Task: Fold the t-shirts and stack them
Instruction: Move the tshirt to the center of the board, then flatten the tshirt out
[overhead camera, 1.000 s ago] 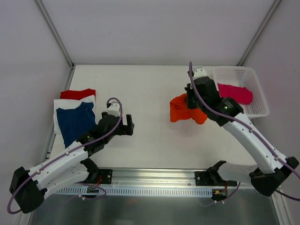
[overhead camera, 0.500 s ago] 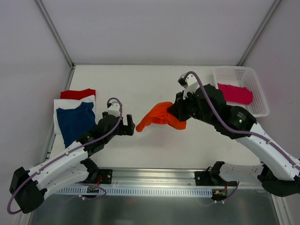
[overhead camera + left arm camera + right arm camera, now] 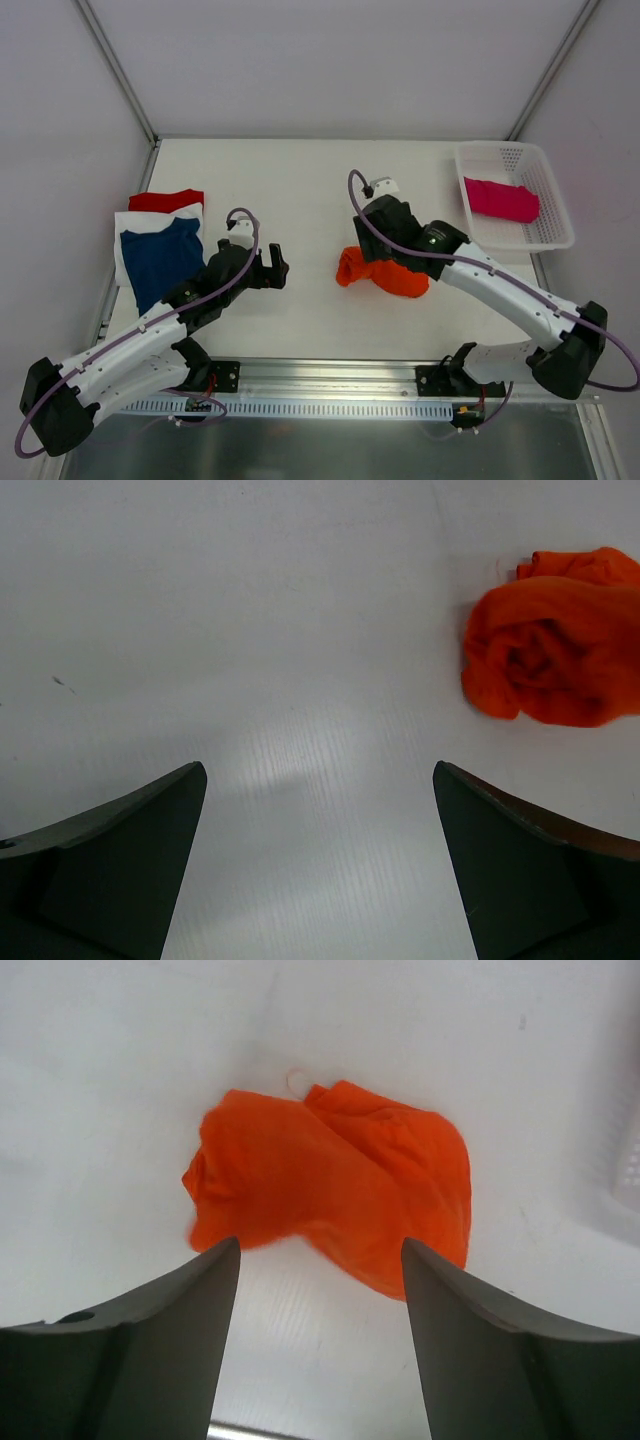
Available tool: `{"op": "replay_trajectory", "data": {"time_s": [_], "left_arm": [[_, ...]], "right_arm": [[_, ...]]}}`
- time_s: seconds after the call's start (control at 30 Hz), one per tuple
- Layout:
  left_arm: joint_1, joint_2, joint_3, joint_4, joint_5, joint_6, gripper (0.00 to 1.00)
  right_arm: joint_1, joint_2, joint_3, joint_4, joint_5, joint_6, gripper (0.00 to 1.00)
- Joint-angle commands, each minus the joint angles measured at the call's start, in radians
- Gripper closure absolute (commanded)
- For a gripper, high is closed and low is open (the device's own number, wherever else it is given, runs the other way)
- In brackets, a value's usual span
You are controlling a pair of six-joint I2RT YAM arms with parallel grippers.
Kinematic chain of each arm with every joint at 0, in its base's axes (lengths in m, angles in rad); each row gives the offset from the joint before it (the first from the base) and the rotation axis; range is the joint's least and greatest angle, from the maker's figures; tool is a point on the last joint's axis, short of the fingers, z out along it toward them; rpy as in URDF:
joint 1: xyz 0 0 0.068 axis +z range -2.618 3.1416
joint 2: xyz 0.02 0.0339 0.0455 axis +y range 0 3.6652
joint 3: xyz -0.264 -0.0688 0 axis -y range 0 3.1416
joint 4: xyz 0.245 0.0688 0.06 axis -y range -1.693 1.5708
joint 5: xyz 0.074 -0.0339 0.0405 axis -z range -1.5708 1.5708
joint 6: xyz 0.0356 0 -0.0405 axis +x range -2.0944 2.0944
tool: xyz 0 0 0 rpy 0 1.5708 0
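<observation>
A bright orange t-shirt point(image 3: 388, 277) lies crumpled on the table's middle; it also shows in the left wrist view point(image 3: 555, 665) and the right wrist view point(image 3: 330, 1185). My right gripper point(image 3: 383, 248) point(image 3: 320, 1250) is well above it, open, with nothing between its fingers. My left gripper point(image 3: 272, 268) point(image 3: 320, 770) is open over bare table, left of the orange shirt. At the left edge a navy t-shirt point(image 3: 160, 255) lies folded on a white one point(image 3: 125, 225), with a red one point(image 3: 165, 200) behind. A magenta t-shirt point(image 3: 500, 198) lies in the basket.
A white mesh basket point(image 3: 555, 215) stands at the back right of the table. Metal frame posts rise at both back corners. A rail runs along the near edge by the arm bases.
My right arm swung the orange shirt from beside the basket to the table's middle, then opened and let it go. The left arm has not moved.
</observation>
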Motion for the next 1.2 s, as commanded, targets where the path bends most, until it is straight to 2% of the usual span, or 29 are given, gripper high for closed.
{"op": "replay_trajectory", "data": {"time_s": [0.0, 0.1, 0.23, 0.33, 0.4, 0.57, 0.73, 0.93, 1.03, 1.17], "left_arm": [[0.009, -0.014, -0.012, 0.032, 0.025, -0.032, 0.01], [0.009, -0.024, -0.028, 0.032, 0.027, -0.038, 0.01], [0.007, -0.024, -0.054, 0.047, 0.056, -0.061, 0.01], [0.007, 0.006, -0.090, 0.113, 0.142, -0.102, 0.01], [0.004, 0.057, -0.112, 0.217, 0.218, -0.132, 0.01], [-0.025, 0.251, -0.100, 0.355, 0.275, -0.141, 0.01], [-0.039, 0.319, -0.089, 0.458, 0.315, -0.139, 0.01], [-0.039, 0.350, -0.063, 0.459, 0.326, -0.116, 0.01], [-0.039, 0.364, -0.054, 0.460, 0.326, -0.116, 0.01], [-0.039, 0.353, -0.055, 0.457, 0.325, -0.112, 0.01]], "right_arm": [[-0.037, 0.060, 0.012, 0.068, 0.203, 0.010, 0.31], [-0.054, 0.090, 0.018, 0.086, 0.222, 0.001, 0.31], [-0.053, 0.071, 0.009, 0.098, 0.138, 0.024, 0.31], [-0.051, 0.040, -0.045, 0.079, 0.107, 0.082, 0.31], [-0.036, 0.014, -0.114, 0.074, 0.081, 0.133, 0.33], [0.068, -0.078, -0.229, 0.033, 0.096, 0.263, 0.33], [0.168, -0.084, -0.317, 0.022, 0.101, 0.399, 0.35], [0.306, -0.029, -0.307, -0.032, 0.148, 0.524, 0.35], [0.306, 0.035, -0.332, 0.011, 0.151, 0.532, 0.35], [0.282, 0.178, -0.269, 0.019, 0.180, 0.497, 0.34]]}}
